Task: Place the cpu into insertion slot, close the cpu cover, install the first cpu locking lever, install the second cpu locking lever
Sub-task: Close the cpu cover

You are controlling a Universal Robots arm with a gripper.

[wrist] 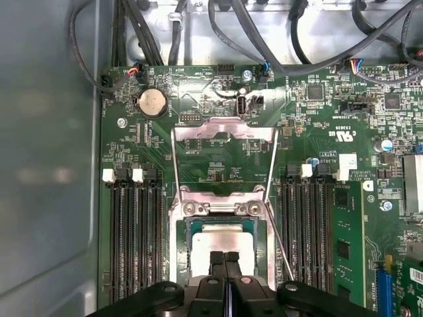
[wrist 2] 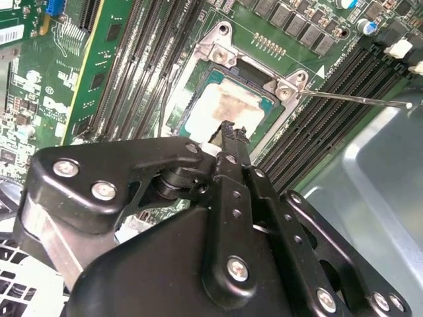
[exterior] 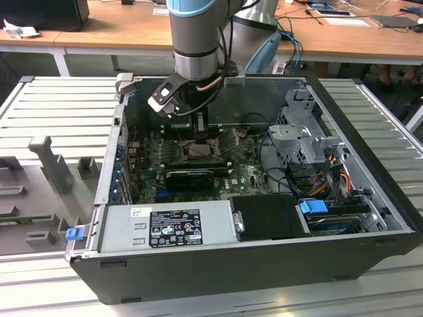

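Observation:
The cpu lies flat in the insertion slot, its pale silver face up and smeared. My gripper is shut, its two black fingers pressed together with nothing between them. The fingertips hang right over the edge of the chip's face. The cpu cover is open, swung back from its hinge, and the board shows through its window. A thin wire locking lever sticks out sideways from a socket corner, unlatched. In the exterior view my gripper reaches down onto the socket inside the case.
Black memory slots flank the socket on both sides. A long black card lies just in front of it. The power supply and the drive bays with their cables crowd the case. Cables run behind the board.

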